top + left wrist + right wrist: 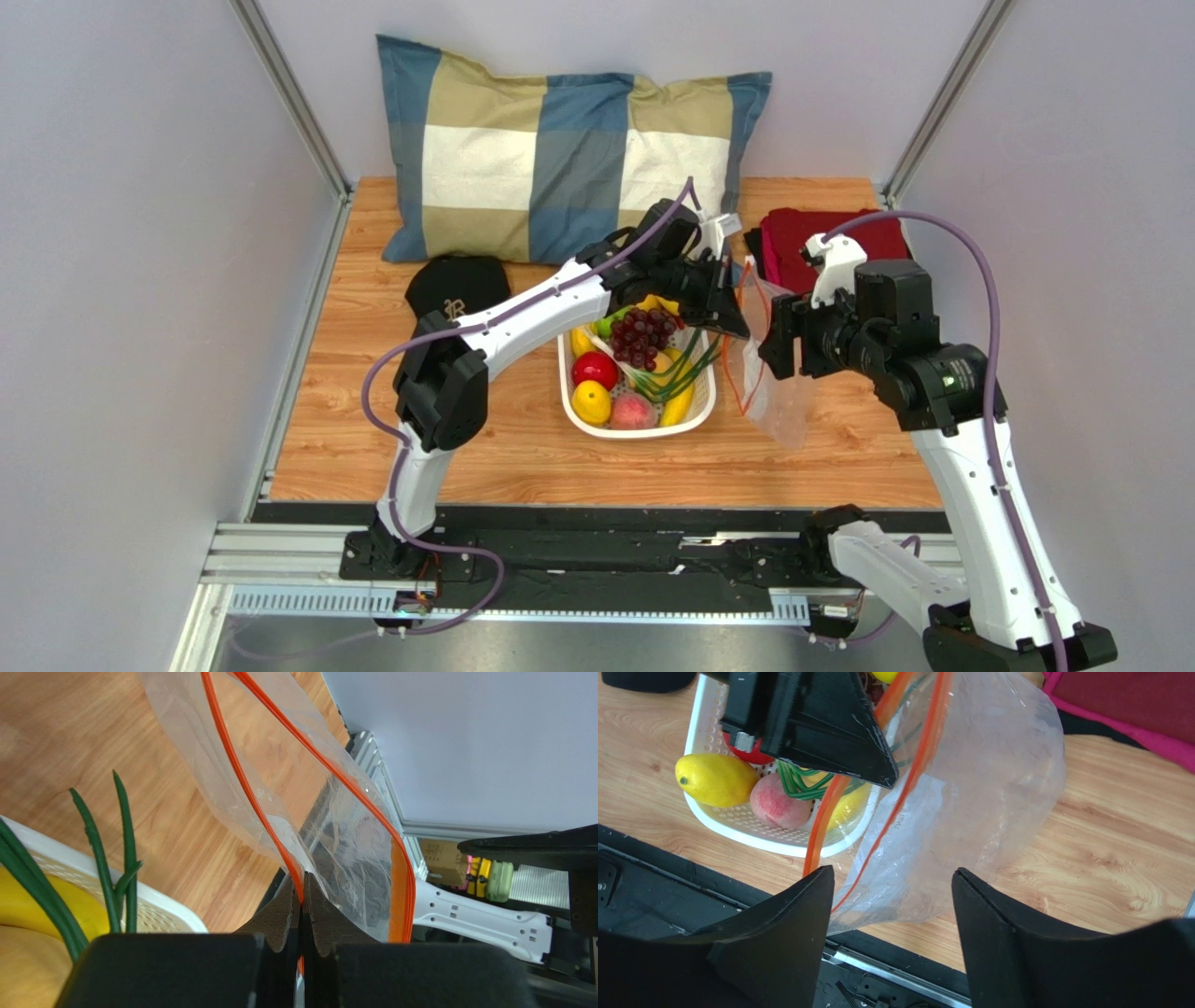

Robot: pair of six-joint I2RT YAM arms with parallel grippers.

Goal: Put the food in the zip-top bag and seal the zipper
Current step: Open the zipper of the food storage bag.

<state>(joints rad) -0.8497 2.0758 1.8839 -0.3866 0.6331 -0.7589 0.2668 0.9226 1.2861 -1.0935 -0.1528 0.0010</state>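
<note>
None of the food point(638, 367) is in the bag point(990, 777) yet; it all lies in the white basket point(617, 429). The left gripper point(302, 906) is pinched tight on the orange zipper point(242, 791), holding the empty bag up just right of the basket. The right gripper point(892, 875) hangs beside it with fingers spread, gripping nothing, so filling and sealing remain.

The left arm reaches forward over the table, left gripper point(303, 894) clamped shut on the zip-top bag point(344, 833). The right arm bends inward, right gripper point(892, 882) jaws standing apart.
</note>
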